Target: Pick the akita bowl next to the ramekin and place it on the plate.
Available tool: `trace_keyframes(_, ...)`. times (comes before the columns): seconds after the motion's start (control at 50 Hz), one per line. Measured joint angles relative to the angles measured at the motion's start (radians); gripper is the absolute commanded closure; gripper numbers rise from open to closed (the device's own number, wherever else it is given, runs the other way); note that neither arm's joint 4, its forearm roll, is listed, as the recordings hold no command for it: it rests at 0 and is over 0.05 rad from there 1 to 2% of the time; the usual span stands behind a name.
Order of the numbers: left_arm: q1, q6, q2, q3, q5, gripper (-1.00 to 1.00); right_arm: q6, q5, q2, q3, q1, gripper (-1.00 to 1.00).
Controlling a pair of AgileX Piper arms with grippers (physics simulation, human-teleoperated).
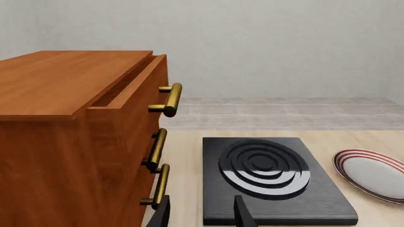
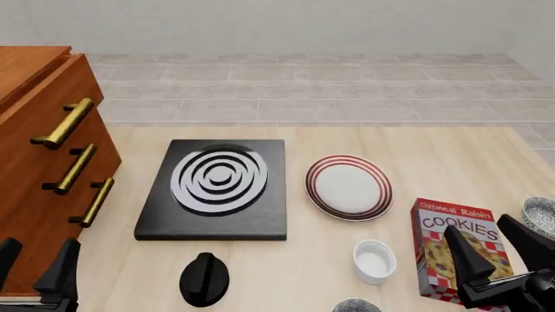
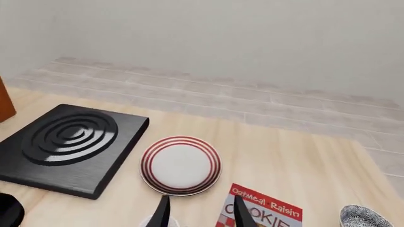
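Grippers are both sitting at the near edge of the light wooden table point(image 2: 451, 149), holding nothing: the left gripper point(image 2: 35, 266) at the near left corner and the right gripper point(image 2: 498, 250) at the near right, each with its dark fingers spread apart. Round white plate with red concentric stripes point(image 2: 349, 186) is lying mid-table, bare, just right of the black square stove with grey rings point(image 2: 217, 188). Small plain white round ramekin point(image 2: 375, 261) is standing near of the plate. Speckled grey akita bowl point(image 2: 357, 306) is showing only as a sliver at the near edge, just near-left of the ramekin; contact between them cannot be told. A second speckled bowl point(image 2: 541, 214) is lying at the far right edge, beyond a red-and-white cookie box point(image 2: 455, 250) lying flat right of the ramekin. A black rounded knob point(image 2: 205, 279) is resting near of the stove. An orange wooden drawer cabinet with brass handles point(image 2: 43, 175) is occupying the left side, its top drawer standing slightly open in the left wrist view.
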Motion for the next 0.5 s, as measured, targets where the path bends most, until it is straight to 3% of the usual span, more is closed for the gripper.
trace_keyframes(0.5,0.0,0.0,0.0,0.0,0.0,-1.0,-0.035,0.142,0.031,-0.084,0.075,-1.0)
